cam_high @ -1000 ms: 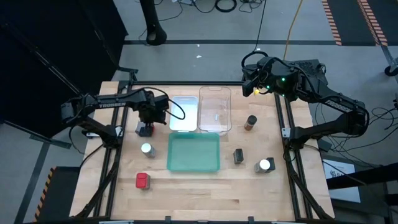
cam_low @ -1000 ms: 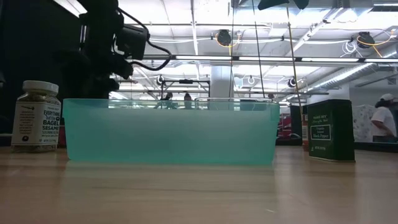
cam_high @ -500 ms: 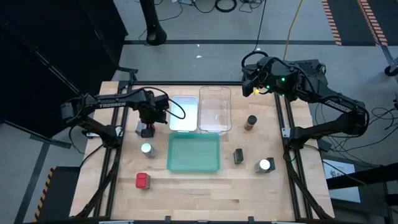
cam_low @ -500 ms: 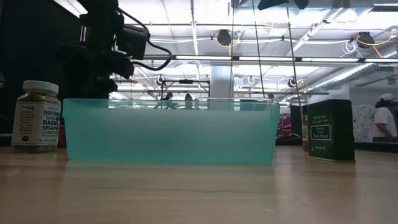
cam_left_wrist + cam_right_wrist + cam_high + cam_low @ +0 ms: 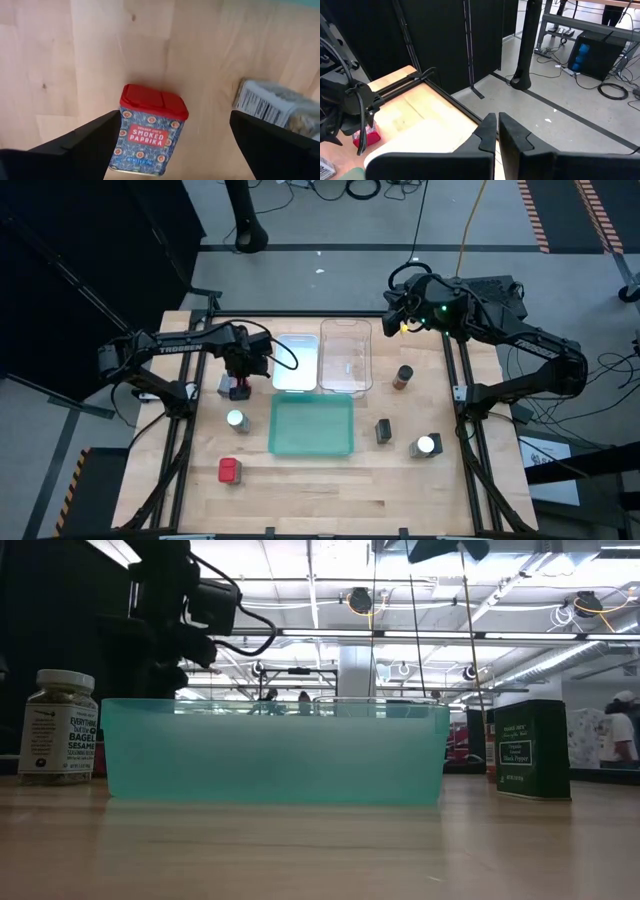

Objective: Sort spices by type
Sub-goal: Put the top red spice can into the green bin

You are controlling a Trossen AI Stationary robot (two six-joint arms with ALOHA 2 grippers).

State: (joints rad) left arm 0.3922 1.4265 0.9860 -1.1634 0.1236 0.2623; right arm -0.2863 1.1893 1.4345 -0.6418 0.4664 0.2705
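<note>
A red-lidded smoked-paprika tin (image 5: 150,131) lies flat on the wood between the open fingers of my left gripper (image 5: 174,114), closer to one finger; the gripper points down over it (image 5: 238,380) at the table's left. A white-lidded jar (image 5: 236,419) stands just nearer; its label shows in the left wrist view (image 5: 270,102). A second red tin (image 5: 230,470) sits near the front left. At the right stand a brown jar (image 5: 403,377), a dark grey tin (image 5: 383,430) and another white-lidded jar (image 5: 426,446). My right gripper (image 5: 497,131) is shut and held high by the far right edge (image 5: 392,305).
A white tray (image 5: 295,376) and a clear tray (image 5: 346,385) lie side by side at the far middle, and a green tray (image 5: 312,450) lies nearer, in front of them. Bare wood runs along the near edge. A person shows far off in the room (image 5: 612,730).
</note>
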